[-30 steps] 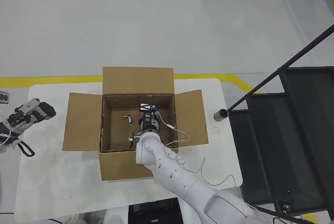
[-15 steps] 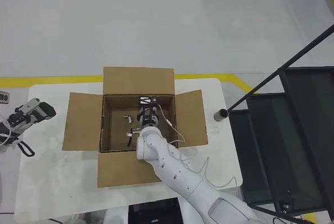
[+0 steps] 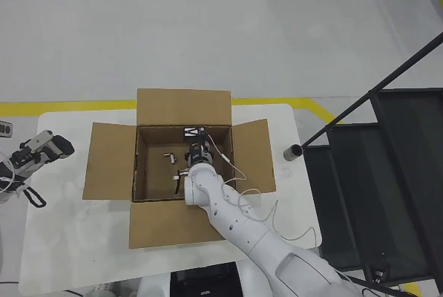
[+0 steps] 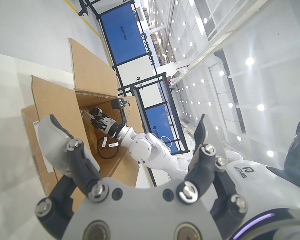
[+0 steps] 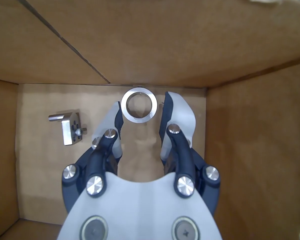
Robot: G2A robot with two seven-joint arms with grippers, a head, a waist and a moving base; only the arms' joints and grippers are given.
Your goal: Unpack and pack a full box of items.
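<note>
**Top view.** A white table with rounded corners stands on a pale grey floor crossed by a yellow line. A cardboard box sits in the middle of the table with all four flaps folded outward. The right arm goes down into it, so the right gripper is low inside, near the far wall. A small metal bracket lies on the box floor just beside that gripper. The left gripper hovers over the table's left edge, well apart from the box. A small dark cylinder stands at the table's right edge, and black metal steps rise beside it.

**Left wrist view.** The left gripper has its fingers spread wide, with nothing between them. Past them is the box, with the right gripper inside it. Behind the box are blue panels in black frames, under a high white ceiling dotted with round lights.

**Right wrist view.** The right gripper is spread, one finger on each side of a metal ring. The ring lies flat on the brown box floor, close to the far wall. The fingers bracket the ring, and a gap shows on at least one side. The bracket lies off to one side on the same floor, apart from the ring and near a side wall. The upper edge of the cardboard is torn.
</note>
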